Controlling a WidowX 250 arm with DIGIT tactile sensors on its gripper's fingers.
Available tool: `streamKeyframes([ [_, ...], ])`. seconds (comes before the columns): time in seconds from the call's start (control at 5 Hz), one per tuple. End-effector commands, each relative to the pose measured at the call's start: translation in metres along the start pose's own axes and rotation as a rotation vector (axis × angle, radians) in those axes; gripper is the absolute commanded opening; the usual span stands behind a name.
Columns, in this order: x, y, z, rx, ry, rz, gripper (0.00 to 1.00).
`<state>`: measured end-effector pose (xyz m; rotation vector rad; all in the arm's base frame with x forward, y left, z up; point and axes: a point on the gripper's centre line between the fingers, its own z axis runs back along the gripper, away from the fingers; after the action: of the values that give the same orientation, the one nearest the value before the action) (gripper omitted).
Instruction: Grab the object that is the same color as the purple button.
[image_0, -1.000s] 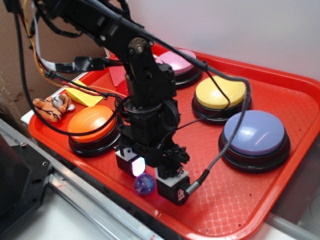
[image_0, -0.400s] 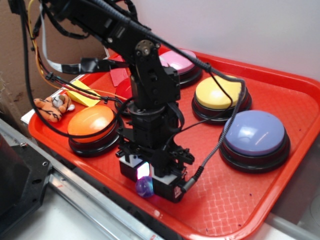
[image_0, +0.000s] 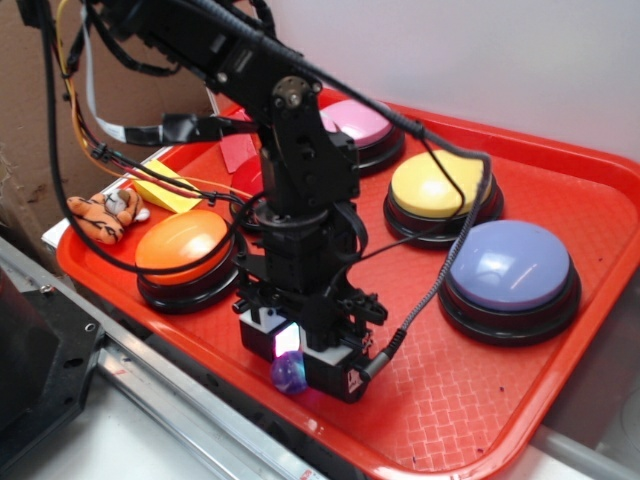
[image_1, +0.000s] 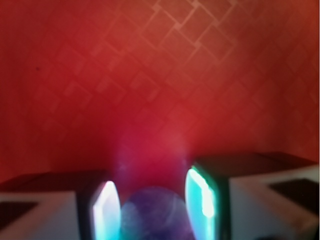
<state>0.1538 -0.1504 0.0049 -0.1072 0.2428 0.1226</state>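
A red tray (image_0: 520, 400) with a diamond-textured floor fills the scene, and an orange dome button (image_0: 182, 245) sits on a black base at its near left. A yellow dome button (image_0: 438, 185) sits toward the far right, with a pink dome button (image_0: 362, 124) just beyond it near the far rim. Off the tray's left edge lies a small orange tiger plush (image_0: 103, 214), and a yellow wedge-shaped block (image_0: 165, 187) rests on the tray's far-left part.
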Motion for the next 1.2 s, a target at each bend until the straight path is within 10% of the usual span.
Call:
streamKeyframes([
  [0.0, 0.028, 0.019, 0.086, 0.001, -0.134, -0.140, 0.00],
  [1.0, 0.019, 0.038, 0.202, 0.044, -0.468, -0.169, 0.00],
])
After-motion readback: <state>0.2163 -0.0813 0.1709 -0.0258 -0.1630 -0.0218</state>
